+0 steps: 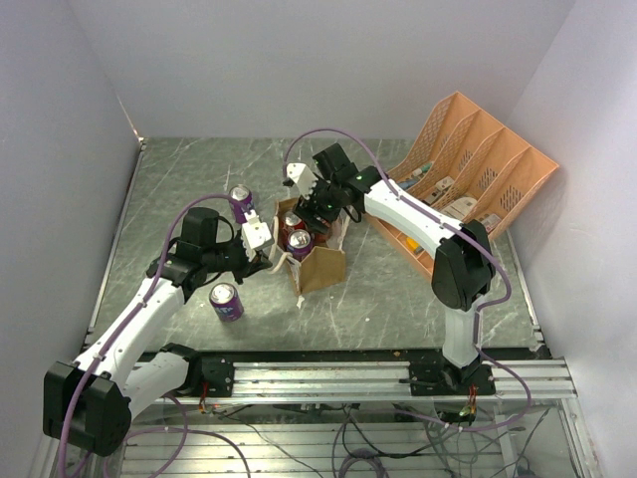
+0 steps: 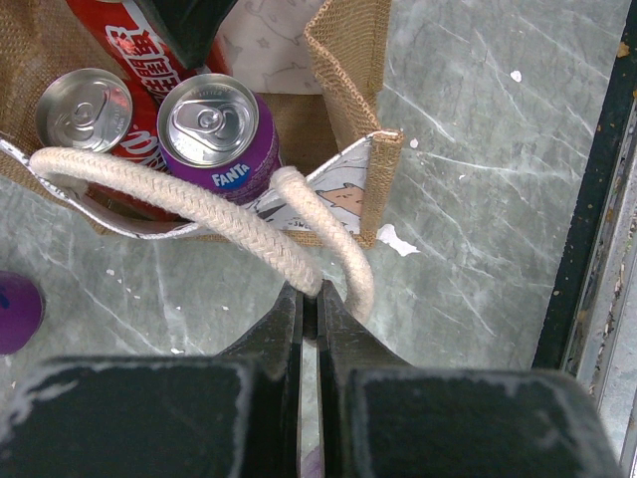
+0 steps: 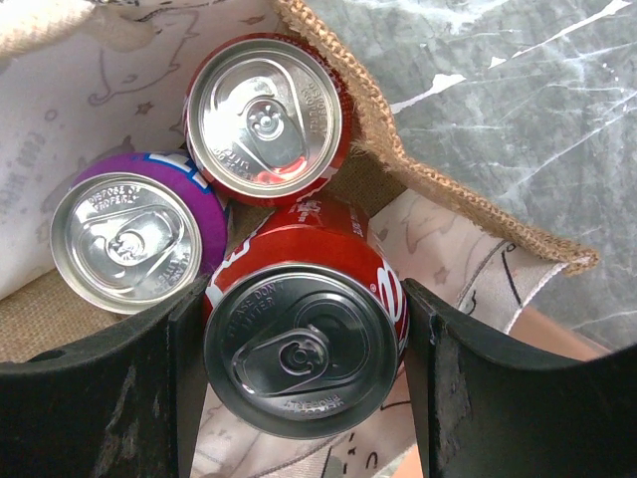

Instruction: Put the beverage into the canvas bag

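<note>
Held a red can [image 3: 299, 339] at the mouth of the canvas bag [image 1: 320, 267].
Clamped the right pincer [image 3: 307, 398] around that red can, above a Fanta can [image 3: 127, 244] and a second red can [image 3: 264, 118] packed together inside the bag, close against its burlap rim. Pinched the left pincer [image 2: 310, 299] shut on the bag's cream handle [image 2: 199, 204]. Showed bare worktop [image 1: 398, 289] right of the bag, with a far purple can [image 1: 240, 202] and a near purple can [image 1: 226, 301] upright left of it, apart.
</note>
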`<state>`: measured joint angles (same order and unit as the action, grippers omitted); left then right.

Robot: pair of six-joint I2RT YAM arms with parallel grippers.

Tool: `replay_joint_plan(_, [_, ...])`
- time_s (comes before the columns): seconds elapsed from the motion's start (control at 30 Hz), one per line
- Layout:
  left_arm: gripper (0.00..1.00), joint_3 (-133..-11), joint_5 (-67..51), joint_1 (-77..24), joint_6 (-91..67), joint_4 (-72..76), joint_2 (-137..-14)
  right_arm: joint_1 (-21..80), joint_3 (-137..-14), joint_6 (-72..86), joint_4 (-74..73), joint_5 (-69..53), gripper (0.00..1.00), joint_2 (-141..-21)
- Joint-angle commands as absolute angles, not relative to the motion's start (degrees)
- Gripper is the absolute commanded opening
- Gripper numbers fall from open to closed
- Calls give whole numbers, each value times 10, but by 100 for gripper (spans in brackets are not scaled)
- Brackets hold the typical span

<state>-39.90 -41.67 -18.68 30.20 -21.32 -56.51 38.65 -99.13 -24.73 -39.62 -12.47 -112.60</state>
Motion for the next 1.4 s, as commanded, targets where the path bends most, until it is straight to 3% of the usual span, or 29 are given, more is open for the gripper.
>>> replay_joint_plan(0.0, [7, -396, -450, -187, 317, -224, -557, 383, -985, -231, -345, -126, 25, -1127])
replay_joint_plan(0.27, [7, -390, -452, -187, 316, -214, -558, 382, -967, -237, -337, -115, 29, -1136])
replay_joint_plan(0.7, [7, -385, -449, -187, 322, -212, -559, 381, -949, -231, -327, -112, 46, -1154])
replay_joint_plan(1.1, [7, -387, -452, -187, 325, -216, -559, 383, -961, -249, -346, -102, 73, -1168])
replay_joint_plan(1.37, [7, -392, -451, -187, 327, -227, -553, 383, -974, -253, -360, -98, 82, -1168])
